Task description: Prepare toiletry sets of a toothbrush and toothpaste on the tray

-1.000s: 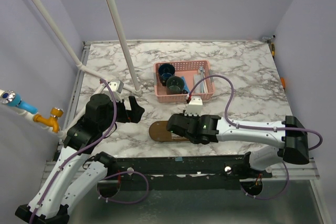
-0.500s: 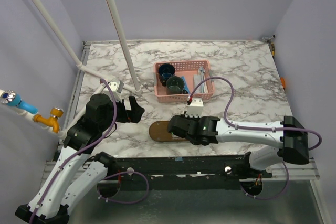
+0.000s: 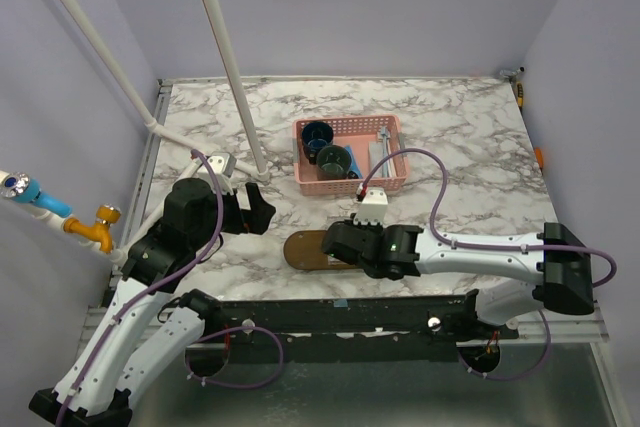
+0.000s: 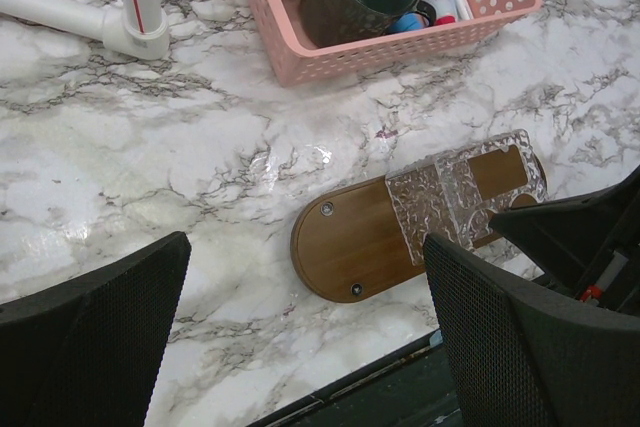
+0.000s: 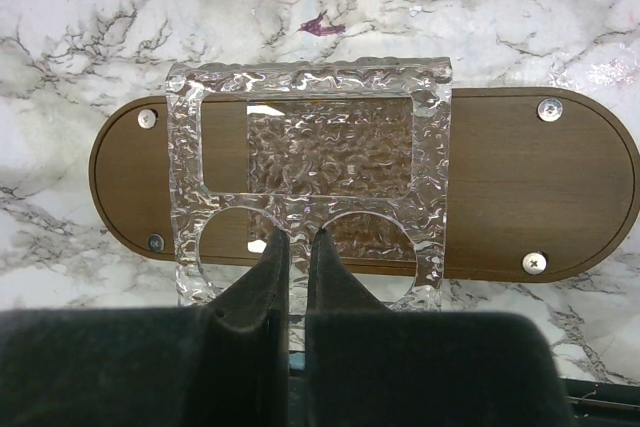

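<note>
**Right gripper** (image 5: 297,239): jaws drawn almost together. One finger (image 5: 266,272) sits in each of the two round cut-outs of a clear textured holder (image 5: 310,142), and the two pinch the narrow bridge between the holes.

**Clear textured holder**: rippled transparent plate with one rectangular window beyond the two round holes. It is raised above the tray (image 5: 545,187), closer to one rounded end, and overhangs both long sides.

**Tray**: dark brown wooden oval with screw heads near each rounded end. It lies flat on the marble tabletop (image 3: 470,137), close to the front edge, with the right arm reaching over it from the right.

**Left gripper** (image 3: 258,205): jaws spread wide, gripping nothing. It hangs above the tabletop to the left of the tray, apart from it. In the left wrist view the tray's bare end shows between the two black pads (image 4: 95,337).

**Pink perforated basket** (image 3: 345,185): stands on the tabletop behind the tray, not touching it.

**Dark blue-green cups** (image 3: 318,133): two, in the left part of the basket, one behind the other.

**Toiletry sets** (image 3: 378,150): in the right part of the basket, beside the cups. They show as slim pale pieces lying lengthways, with a blue piece at the near wall. They are too small to tell toothbrush from tube.

**White pipe** (image 3: 228,67): foot on the tabletop left of the basket, slanting upward out of view.
</note>
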Available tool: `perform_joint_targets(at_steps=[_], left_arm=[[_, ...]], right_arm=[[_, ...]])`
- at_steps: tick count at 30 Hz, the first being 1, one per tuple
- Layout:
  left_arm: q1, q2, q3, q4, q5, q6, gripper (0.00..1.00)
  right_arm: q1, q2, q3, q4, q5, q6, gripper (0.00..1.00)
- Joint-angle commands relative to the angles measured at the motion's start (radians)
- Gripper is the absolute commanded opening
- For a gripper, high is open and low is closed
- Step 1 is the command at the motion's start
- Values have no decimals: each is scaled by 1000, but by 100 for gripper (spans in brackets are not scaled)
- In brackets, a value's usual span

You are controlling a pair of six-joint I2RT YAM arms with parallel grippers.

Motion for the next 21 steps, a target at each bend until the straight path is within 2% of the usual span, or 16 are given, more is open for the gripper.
perform_joint_targets(at_steps=[1, 15, 21], left_arm=[[-6, 5, -5, -3, -25, 6, 99], [-6, 11, -5, -3, -26, 6, 99], [-6, 9, -5, -3, -24, 6, 99]], right_arm=[[7, -24, -28, 38, -3, -20, 0], [7, -45, -47, 42, -14, -19, 1], [8, -46, -34, 32, -7, -22, 17]])
